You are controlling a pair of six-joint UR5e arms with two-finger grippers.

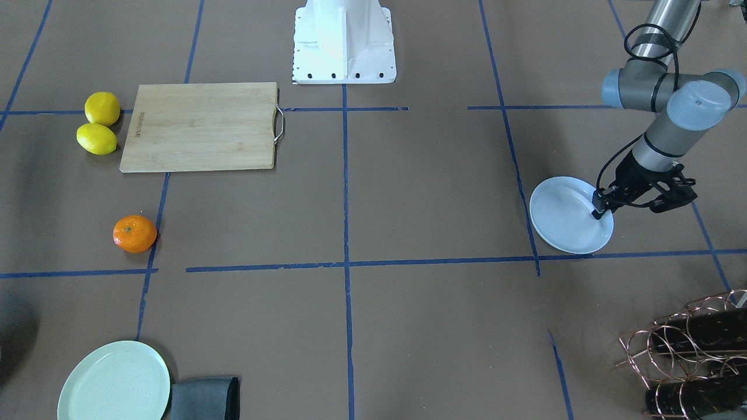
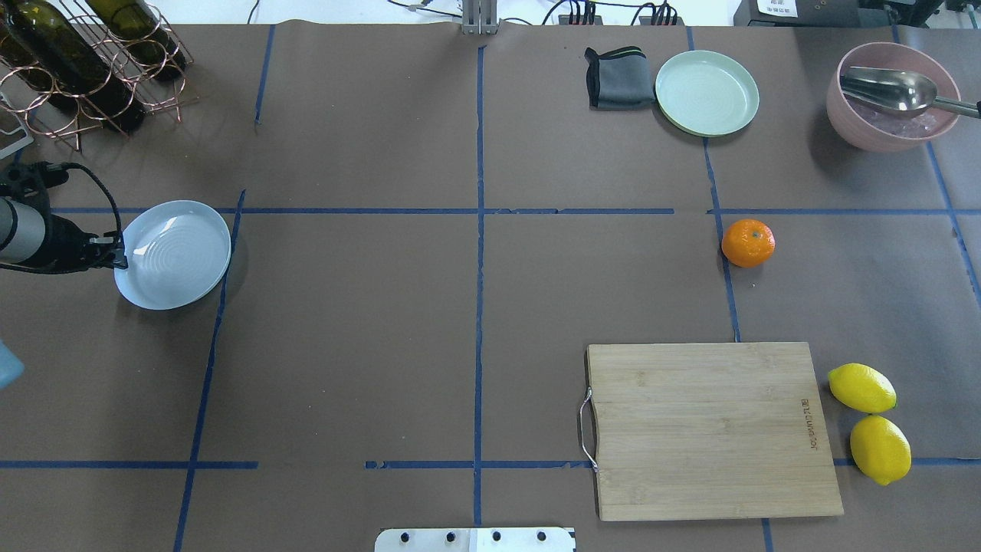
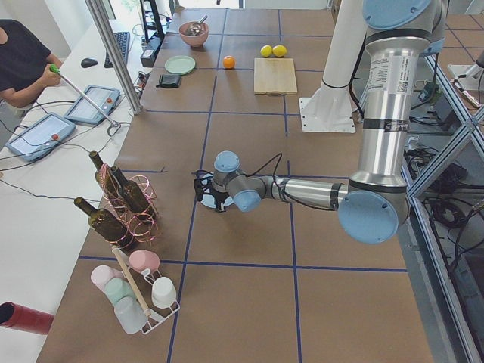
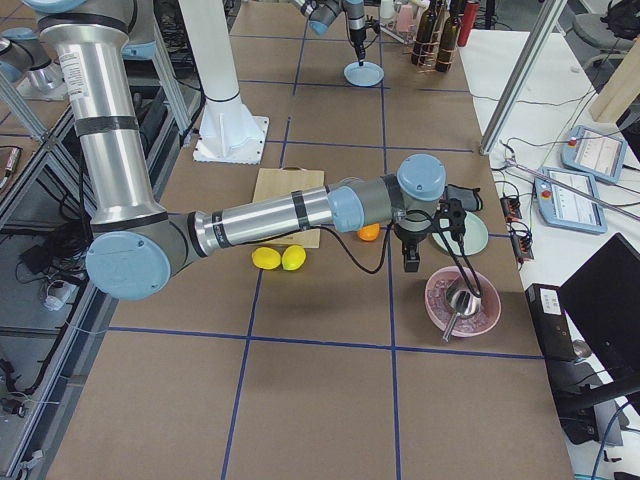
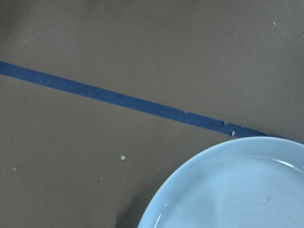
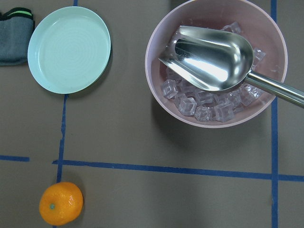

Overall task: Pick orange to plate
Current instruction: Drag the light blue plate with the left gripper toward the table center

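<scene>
The orange (image 2: pixel 748 242) is sitting on the desk (image 2: pixel 345 345), touching a blue tape line on the robot's right half. It is lying between the green plate (image 2: pixel 707 93) and the board (image 2: pixel 713 429). Two lemons (image 2: pixel 861 388) are lying side by side just off the board's outer edge.

The plate (image 2: pixel 175 254) is lying far across on the left half, near the wine rack (image 2: pixel 84 69) and well apart from the orange.

The left gripper (image 1: pixel 599 209) is reaching down to the plate's rim on the side facing away from the orange. One of its fingers (image 1: pixel 598 204) is lying over the rim, just inside the plate, and the other is hiding behind it. I cannot tell whether the fingers are clamping the rim or only touching it. The left wrist camera is showing a part of the plate's rim beside a tape line, and no fingers.

The right gripper (image 4: pixel 408 262) is showing only in the side view from the robot's right. It is hanging over the desk between the orange and the pink bowl (image 6: pixel 159 85). Its fingers are wide apart. Its wrist camera is looking straight down on the orange, the green plate, a grey cloth (image 6: pixel 13 35) and the bowl. The bowl is holding ice cubes and a metal scoop (image 6: pixel 213 57).
</scene>
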